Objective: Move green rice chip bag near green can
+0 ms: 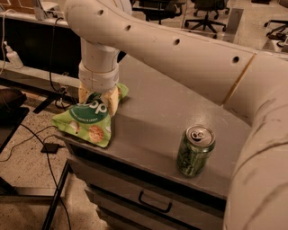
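The green rice chip bag lies at the left front corner of the grey cabinet top, with its lower edge hanging over the corner. My gripper comes straight down on the bag's upper part. Its tan fingers pinch the pouch from both sides, so the bag is crumpled and part of the white lettering is hidden. The green can stands upright near the front edge, well to the right of the bag and apart from it. My large white arm crosses the top and right of the view.
The cabinet has a drawer with a dark handle below the front edge. A small bottle stands on a ledge at far left. Cables run across the floor at left. Office chairs stand behind.
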Robot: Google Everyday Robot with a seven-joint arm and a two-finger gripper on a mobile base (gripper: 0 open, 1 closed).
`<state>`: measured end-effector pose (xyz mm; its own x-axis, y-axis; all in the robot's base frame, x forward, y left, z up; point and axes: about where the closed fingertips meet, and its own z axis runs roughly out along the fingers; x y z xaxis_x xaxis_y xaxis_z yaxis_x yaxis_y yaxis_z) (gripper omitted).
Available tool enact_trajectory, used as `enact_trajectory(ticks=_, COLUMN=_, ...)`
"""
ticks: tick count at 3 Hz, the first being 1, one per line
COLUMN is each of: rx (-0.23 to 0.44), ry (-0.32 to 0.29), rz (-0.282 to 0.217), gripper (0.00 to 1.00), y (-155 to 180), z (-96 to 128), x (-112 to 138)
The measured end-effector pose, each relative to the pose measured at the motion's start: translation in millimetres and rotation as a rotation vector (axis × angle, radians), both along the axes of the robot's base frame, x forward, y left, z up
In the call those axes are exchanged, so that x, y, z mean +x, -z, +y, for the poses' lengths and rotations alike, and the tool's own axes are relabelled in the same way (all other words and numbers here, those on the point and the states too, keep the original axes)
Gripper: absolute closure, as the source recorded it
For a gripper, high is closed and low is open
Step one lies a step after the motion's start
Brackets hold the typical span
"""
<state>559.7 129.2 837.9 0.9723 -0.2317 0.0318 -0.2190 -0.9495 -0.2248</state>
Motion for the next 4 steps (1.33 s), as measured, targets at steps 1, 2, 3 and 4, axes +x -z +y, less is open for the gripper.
enact_trajectory(ticks=1, rx=0.02, ry=0.032, rz=0.005, gripper=1.0, y=-22.6, z=-13.8, x=3.5)
enact_trajectory(ticks=2, rx=0.04, ry=0.075, rz=0.0, gripper=1.0, y=-61.6, z=-38.1, x=9.9)
enact_trajectory(ticks=3, rx=0.056, ry=0.116, rz=-0.011, gripper=1.0, y=-92.6, z=-63.2, x=13.4)
enact_trajectory(ticks=4, rx=0.083, ry=0.151, rz=-0.014, gripper=1.0, y=-106.2, z=-86.2, x=8.6)
